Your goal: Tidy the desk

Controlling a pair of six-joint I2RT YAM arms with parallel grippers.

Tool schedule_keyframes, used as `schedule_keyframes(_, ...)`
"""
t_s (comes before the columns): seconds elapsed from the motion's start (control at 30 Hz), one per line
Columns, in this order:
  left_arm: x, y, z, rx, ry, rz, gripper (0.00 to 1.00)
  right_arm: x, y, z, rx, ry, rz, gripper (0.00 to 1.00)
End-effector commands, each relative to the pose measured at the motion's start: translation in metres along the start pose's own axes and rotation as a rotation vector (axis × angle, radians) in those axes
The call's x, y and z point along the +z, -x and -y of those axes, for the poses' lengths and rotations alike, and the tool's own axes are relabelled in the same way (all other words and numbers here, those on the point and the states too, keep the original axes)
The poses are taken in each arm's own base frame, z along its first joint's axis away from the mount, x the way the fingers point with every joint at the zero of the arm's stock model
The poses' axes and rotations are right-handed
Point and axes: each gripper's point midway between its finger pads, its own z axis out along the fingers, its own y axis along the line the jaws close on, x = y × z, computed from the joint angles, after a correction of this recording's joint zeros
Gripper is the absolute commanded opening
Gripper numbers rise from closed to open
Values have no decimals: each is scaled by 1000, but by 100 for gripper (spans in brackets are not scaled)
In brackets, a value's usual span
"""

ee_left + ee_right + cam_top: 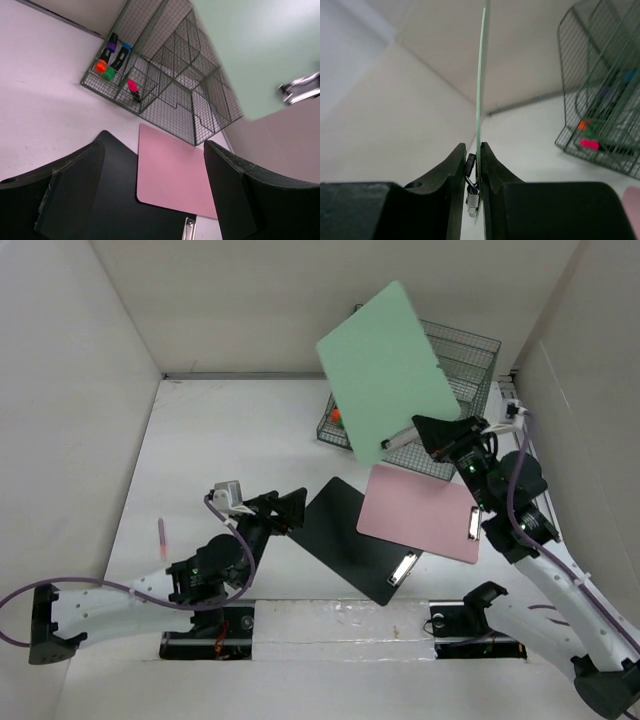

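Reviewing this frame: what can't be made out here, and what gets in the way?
- Top view: the green clipboard covers much of the wire rack; what lies beneath is hidden.
- Top view: small pink item on the desk, too small to identify.
- Left wrist: the left gripper blocks the black clipboard at its near part.
- Right wrist: green clipboard edge-on; its face unseen.

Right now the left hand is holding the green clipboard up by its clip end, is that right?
No, not the left. The right hand is holding the green clipboard up by its clip end. The right wrist view shows its fingers closed on the board's edge at the clip. The left hand is open and holds nothing.
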Motion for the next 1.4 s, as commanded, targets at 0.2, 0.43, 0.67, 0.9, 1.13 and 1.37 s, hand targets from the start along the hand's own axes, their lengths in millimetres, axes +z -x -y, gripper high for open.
schedule_keyframes(0.2,8,-48,21,43,-91,-112,76,-29,82,63,223,-282,548,0)
schedule_keyframes(0.43,0,-72,20,36,-147,-184,76,-36,73,110,316,-405,694,0)
schedule_keyframes(0.67,-4,-78,19,44,-176,-204,75,-21,78,112,306,-436,722,0)
schedule_keyframes(0.9,-4,-80,14,65,-172,-202,76,26,52,133,277,-501,678,0)
schedule_keyframes(1.13,-4,-86,12,83,-177,-211,76,49,40,140,263,-496,677,0)
schedule_keyframes(1.37,-3,-92,9,110,-171,-212,76,68,19,163,249,-512,606,0)
